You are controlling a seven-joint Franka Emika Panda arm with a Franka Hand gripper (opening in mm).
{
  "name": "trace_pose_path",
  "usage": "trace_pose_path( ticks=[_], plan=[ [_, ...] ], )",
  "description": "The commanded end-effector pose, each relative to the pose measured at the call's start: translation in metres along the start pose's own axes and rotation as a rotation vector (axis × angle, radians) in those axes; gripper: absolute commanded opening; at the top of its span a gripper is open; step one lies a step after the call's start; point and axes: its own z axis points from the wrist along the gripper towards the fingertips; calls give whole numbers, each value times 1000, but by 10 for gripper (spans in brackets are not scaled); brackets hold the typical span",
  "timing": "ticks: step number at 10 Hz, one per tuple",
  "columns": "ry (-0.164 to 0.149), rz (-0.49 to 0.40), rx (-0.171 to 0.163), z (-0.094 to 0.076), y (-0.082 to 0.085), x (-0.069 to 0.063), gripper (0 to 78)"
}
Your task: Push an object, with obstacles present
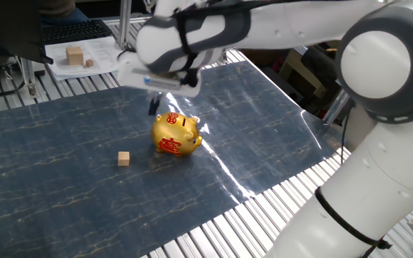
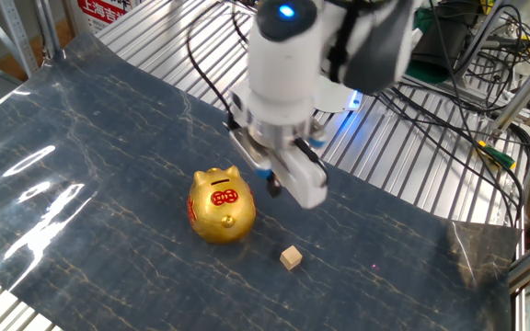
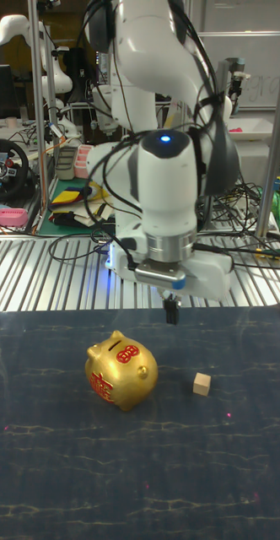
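Now the gripper [image 3: 170, 313] hangs above the dark blue mat [image 3: 64, 472], behind the gold piggy bank [image 3: 121, 369] and the small wooden cube [image 3: 201, 385], with its fingers close together and holding nothing. The cube lies on the mat near the pig, not touching it.

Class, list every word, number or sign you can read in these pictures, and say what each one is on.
Red markings on the gold piggy bank: characters, too blurred to read.
Red-and-white sign beyond the table's far edge: print too small to read.
White paper under the pale blocks: no legible print.
Whiteboard in the background: handwriting, something like "gra".
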Motion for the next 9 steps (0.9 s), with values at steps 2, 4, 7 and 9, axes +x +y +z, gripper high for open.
trace_pose_path(
  ticks=[2, 4, 7, 9],
  plan=[
    [-17, 55, -1, 48, 27, 25, 0],
    [-21, 75, -3, 64, 37, 31, 0],
    [-50, 99, -16, 89, 48, 40, 0],
    [-60, 111, -22, 101, 53, 42, 0]
  ],
)
